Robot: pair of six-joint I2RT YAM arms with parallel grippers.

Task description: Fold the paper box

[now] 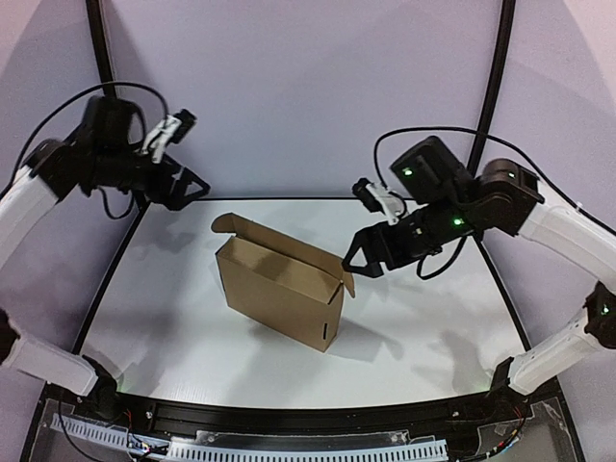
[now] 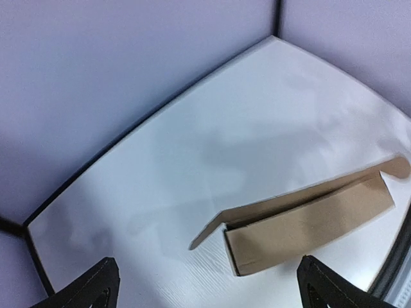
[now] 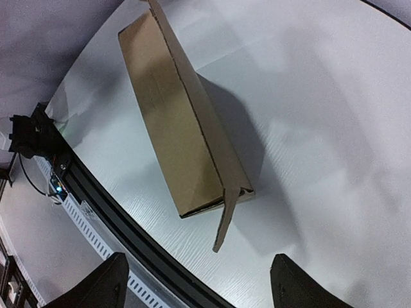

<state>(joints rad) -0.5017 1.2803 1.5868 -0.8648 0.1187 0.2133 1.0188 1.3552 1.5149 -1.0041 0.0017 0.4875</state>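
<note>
Between both grippers, on white table (image 1: 173, 318): paper box (image 1: 279, 294) upright, top flaps open. Left gripper (image 1: 190, 188) raised, fingers spread, empty, box well ahead and below. Right gripper (image 1: 354, 265) spread, empty, box end flap near.

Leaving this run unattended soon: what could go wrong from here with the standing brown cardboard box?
The narrow brown cardboard box stands free on the white table, nothing bracing it; a sideways push could tip it. The right gripper hangs close to the raised end flap and might crumple it instead of folding.
</note>
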